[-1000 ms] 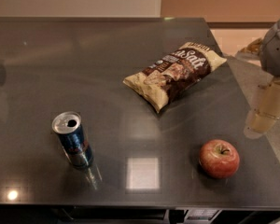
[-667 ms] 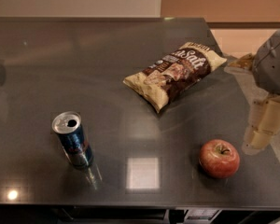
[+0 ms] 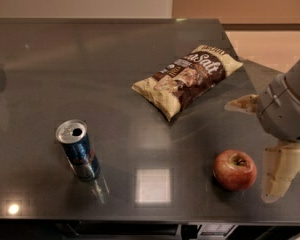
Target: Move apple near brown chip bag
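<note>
A small red apple [image 3: 234,170] with yellowish patches and a short stem stands on the dark table near its front right. The brown chip bag [image 3: 189,79], dark brown and cream with white "Salt" lettering, lies flat behind it, toward the back right. My gripper [image 3: 250,151] hangs at the right edge of the view, just right of and slightly above the apple. Its fingers are spread open, one cream fingertip [image 3: 241,104] pointing left and the other [image 3: 279,173] pointing down beside the apple. It holds nothing.
A blue-and-silver drink can [image 3: 78,149] stands upright at the front left. The dark glossy table [image 3: 90,69] ends in a front edge just below the apple and a right edge by the gripper. A bright light reflection lies between can and apple.
My gripper has moved left and down, closer to the apple, and its fingers now show spread apart. Apple, bag and can have not moved.
</note>
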Available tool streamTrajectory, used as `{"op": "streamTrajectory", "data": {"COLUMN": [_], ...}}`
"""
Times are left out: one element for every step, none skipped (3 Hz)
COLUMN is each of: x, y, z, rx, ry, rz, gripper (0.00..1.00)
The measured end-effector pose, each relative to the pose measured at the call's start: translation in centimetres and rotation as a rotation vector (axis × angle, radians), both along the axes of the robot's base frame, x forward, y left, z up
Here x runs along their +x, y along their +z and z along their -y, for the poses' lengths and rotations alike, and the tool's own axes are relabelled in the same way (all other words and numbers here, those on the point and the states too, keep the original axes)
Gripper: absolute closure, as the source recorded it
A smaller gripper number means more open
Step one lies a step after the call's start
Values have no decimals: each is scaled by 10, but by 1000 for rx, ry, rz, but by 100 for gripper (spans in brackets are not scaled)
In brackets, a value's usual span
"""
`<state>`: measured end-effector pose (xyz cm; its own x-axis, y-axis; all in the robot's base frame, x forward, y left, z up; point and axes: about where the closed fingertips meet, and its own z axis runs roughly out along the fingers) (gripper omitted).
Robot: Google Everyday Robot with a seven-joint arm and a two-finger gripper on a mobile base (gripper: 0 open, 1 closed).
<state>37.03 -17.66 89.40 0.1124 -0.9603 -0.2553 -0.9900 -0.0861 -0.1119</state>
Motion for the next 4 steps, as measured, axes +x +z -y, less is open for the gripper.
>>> {"op": "streamTrajectory", "data": {"x": [-12, -19, -26, -29], "y": [-21, -35, -46, -51], "z": [0, 0, 0, 1], "rx": [-20, -27, -29, -39], "ry": [65, 98, 118, 121], "rz": [-4, -13, -33, -44], "gripper": [0, 0, 0, 16]}}
